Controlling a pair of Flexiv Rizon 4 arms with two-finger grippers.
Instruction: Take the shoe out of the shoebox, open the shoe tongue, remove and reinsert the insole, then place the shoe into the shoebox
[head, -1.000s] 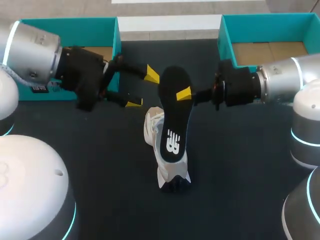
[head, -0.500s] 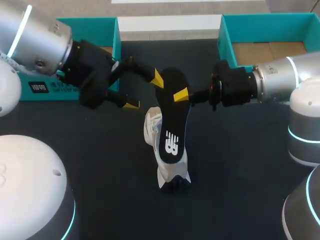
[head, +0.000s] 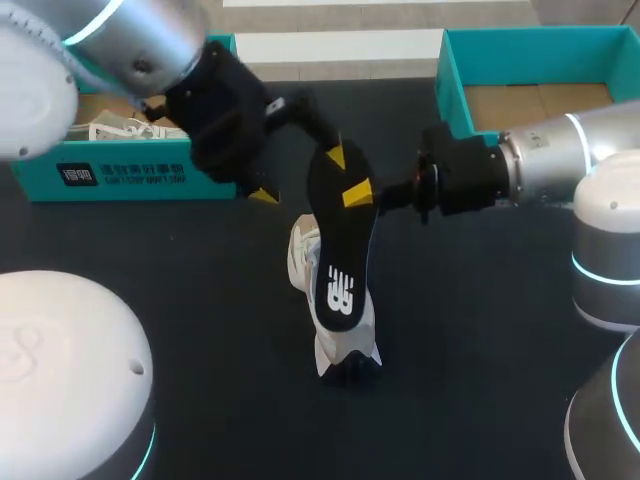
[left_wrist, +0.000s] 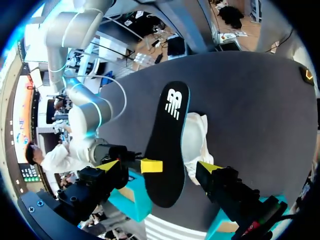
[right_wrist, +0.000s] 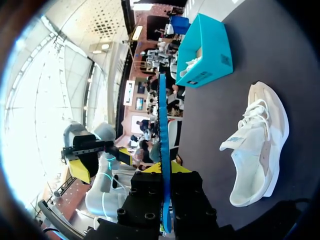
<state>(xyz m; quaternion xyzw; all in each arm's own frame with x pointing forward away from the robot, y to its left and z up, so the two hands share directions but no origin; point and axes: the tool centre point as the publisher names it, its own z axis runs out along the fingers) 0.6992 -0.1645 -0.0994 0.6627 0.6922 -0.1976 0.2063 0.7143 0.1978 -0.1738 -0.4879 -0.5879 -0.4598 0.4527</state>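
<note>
A black insole (head: 340, 240) hangs in the air above the white shoe (head: 345, 350), which lies on the dark table. My right gripper (head: 357, 193) is shut on the insole's edge near its far end. In the right wrist view the insole (right_wrist: 162, 130) shows edge-on between that gripper's (right_wrist: 164, 170) fingers, with the shoe (right_wrist: 255, 145) lying beyond. My left gripper (head: 299, 177) is open above the insole's far end. In the left wrist view the insole (left_wrist: 167, 135) shows beyond its own gripper's (left_wrist: 157, 166) spread yellow tips without being clamped.
A teal shoebox (head: 120, 175) at the back left holds another white shoe (head: 115, 130). A second teal box (head: 450, 85) stands at the back right, behind my right arm. White robot bases sit at the near left and along the right side.
My left arm has swung right and inward, bringing its open fingers above the insole's far end. The right gripper has shifted the insole slightly left, still holding it.
</note>
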